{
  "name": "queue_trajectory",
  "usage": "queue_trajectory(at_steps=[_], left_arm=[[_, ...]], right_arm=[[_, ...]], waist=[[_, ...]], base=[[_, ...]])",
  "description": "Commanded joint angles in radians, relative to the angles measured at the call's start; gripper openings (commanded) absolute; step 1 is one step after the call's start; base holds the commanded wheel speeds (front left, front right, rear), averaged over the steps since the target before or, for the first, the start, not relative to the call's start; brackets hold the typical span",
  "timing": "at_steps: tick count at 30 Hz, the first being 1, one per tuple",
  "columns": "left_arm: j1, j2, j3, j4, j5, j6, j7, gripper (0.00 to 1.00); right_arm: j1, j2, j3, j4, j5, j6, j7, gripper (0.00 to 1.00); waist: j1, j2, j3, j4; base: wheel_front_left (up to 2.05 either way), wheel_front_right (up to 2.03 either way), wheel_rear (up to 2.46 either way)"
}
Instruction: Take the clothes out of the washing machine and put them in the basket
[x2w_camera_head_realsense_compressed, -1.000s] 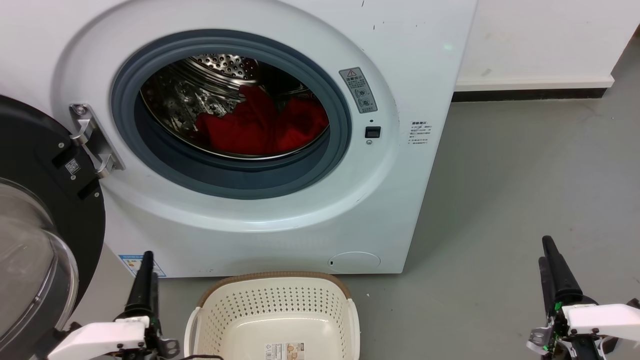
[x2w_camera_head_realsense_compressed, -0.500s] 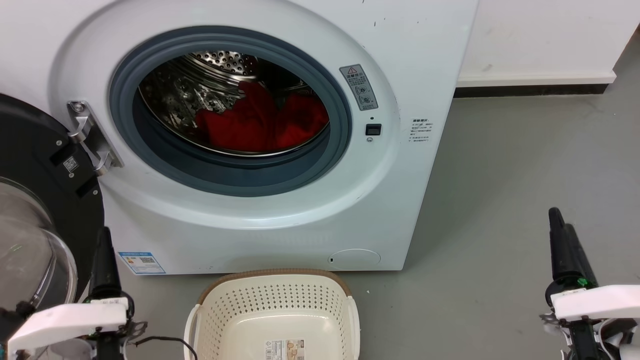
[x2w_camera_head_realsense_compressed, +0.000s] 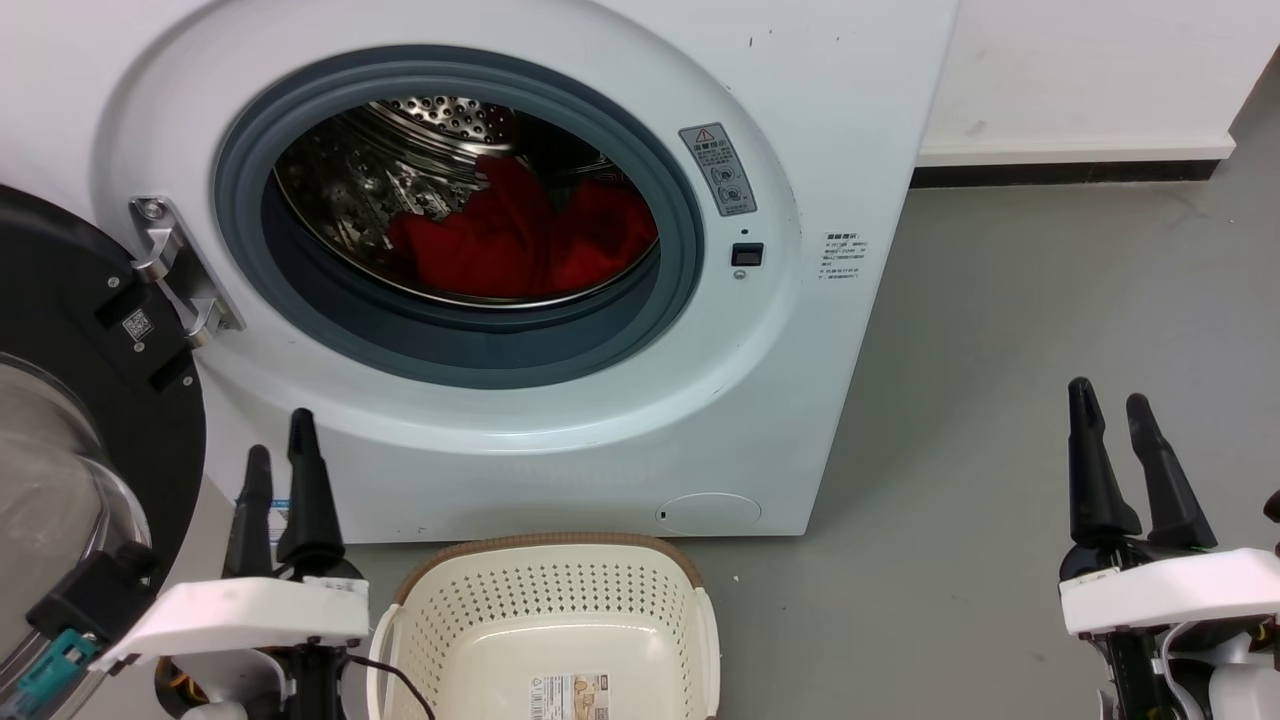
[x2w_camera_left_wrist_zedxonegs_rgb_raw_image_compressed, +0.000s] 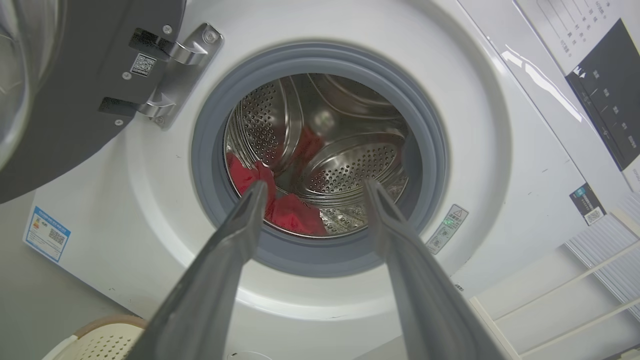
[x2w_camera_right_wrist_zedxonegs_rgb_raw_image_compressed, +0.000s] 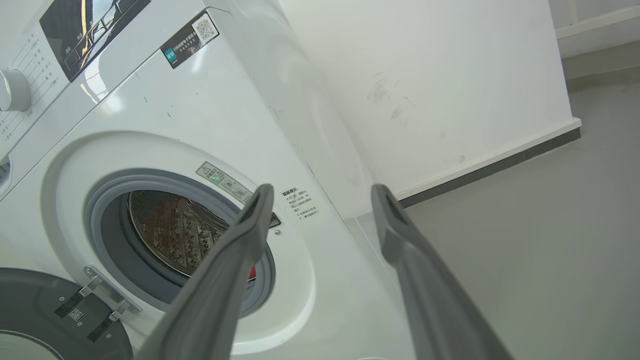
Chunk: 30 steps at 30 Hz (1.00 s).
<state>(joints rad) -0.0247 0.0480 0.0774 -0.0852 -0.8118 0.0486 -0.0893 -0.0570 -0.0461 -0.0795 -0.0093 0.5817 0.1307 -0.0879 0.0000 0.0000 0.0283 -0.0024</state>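
Grey floor (x2w_camera_head_realsense_compressed: 1000, 350) fronts your washing machine (x2w_camera_head_realsense_compressed: 500, 450), its door (x2w_camera_head_realsense_compressed: 60, 330) open. No step is done yet: the red clothes (x2w_camera_head_realsense_compressed: 500, 250) lie in the drum, and the basket (x2w_camera_head_realsense_compressed: 545, 543) below holds nothing. Your left pincer (x2w_camera_head_realsense_compressed: 279, 435) and right pincer (x2w_camera_head_realsense_compressed: 1108, 393) are spread and carry nothing.

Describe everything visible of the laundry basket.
The laundry basket is small, cream-white plastic with rows of round holes in its walls, a brown woven-look rim along the back and pale handles at the sides. It stands upright on the grey floor, just before the washing machine, below the open drum. It is empty but for a paper label on its bottom. The left claw stands beside it on its left. The basket's near edge is cut off by the picture.
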Motion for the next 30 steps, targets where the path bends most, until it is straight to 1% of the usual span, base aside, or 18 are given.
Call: queue_trajectory(at_steps=[1,3,5,6,10,14,18,21,25,30], left_arm=[[0.005,0.002,-0.014,-0.022,0.024,-0.002,-0.010,1.00],[0.012,0.002,-0.019,-0.023,0.037,-0.014,-0.016,1.00],[0.013,0.002,-0.017,-0.025,0.075,-0.015,-0.022,1.00],[0.005,0.002,-0.016,-0.044,0.138,0.006,-0.032,1.00],[-0.002,0.002,-0.037,-0.086,0.239,0.029,-0.042,1.00],[0.000,0.011,-0.071,-0.105,0.316,0.055,-0.053,1.00],[0.011,0.036,-0.118,-0.099,0.377,0.094,-0.064,1.00],[0.032,0.057,-0.158,-0.062,0.407,0.121,-0.072,1.00],[0.036,0.072,-0.182,-0.004,0.438,0.148,-0.082,1.00],[0.030,0.103,-0.225,0.010,0.503,0.190,-0.094,1.00]], right_arm=[[-0.005,-0.004,0.004,-0.026,-0.038,0.000,-0.012,1.00],[-0.001,-0.004,0.005,-0.028,-0.063,0.000,-0.017,1.00],[0.001,-0.004,0.008,-0.031,-0.092,0.000,-0.023,1.00],[0.001,-0.005,0.016,-0.039,-0.144,0.000,-0.032,1.00],[0.002,-0.005,0.022,-0.050,-0.209,0.000,-0.044,1.00],[0.004,-0.005,0.028,-0.052,-0.272,0.000,-0.055,1.00],[0.007,-0.005,0.029,-0.052,-0.334,0.000,-0.065,1.00],[0.010,-0.005,0.035,-0.053,-0.381,0.000,-0.074,1.00],[0.016,-0.005,0.050,-0.047,-0.416,0.000,-0.083,1.00],[0.025,-0.005,0.057,-0.036,-0.477,0.000,-0.095,1.00]], waist=[[0.0000,0.0000,0.000,-0.001],[0.0000,0.0000,0.001,-0.001],[0.0000,0.0000,0.001,-0.002],[0.0000,0.0000,0.004,-0.004],[0.0000,0.0000,0.008,-0.005],[0.0000,0.0000,0.011,-0.005],[0.0000,0.0000,0.013,-0.005],[0.0000,0.0000,0.013,-0.005],[0.0000,0.0000,0.014,-0.007],[0.0000,0.0000,0.015,-0.008]], base=[[0.00,0.00,0.00],[0.00,0.00,0.00],[0.00,0.00,0.00],[0.00,0.00,0.00],[0.00,0.00,0.00],[0.00,0.00,0.00],[0.00,0.00,0.00],[0.00,0.00,0.00],[0.00,0.00,0.00],[0.00,0.00,0.00]])
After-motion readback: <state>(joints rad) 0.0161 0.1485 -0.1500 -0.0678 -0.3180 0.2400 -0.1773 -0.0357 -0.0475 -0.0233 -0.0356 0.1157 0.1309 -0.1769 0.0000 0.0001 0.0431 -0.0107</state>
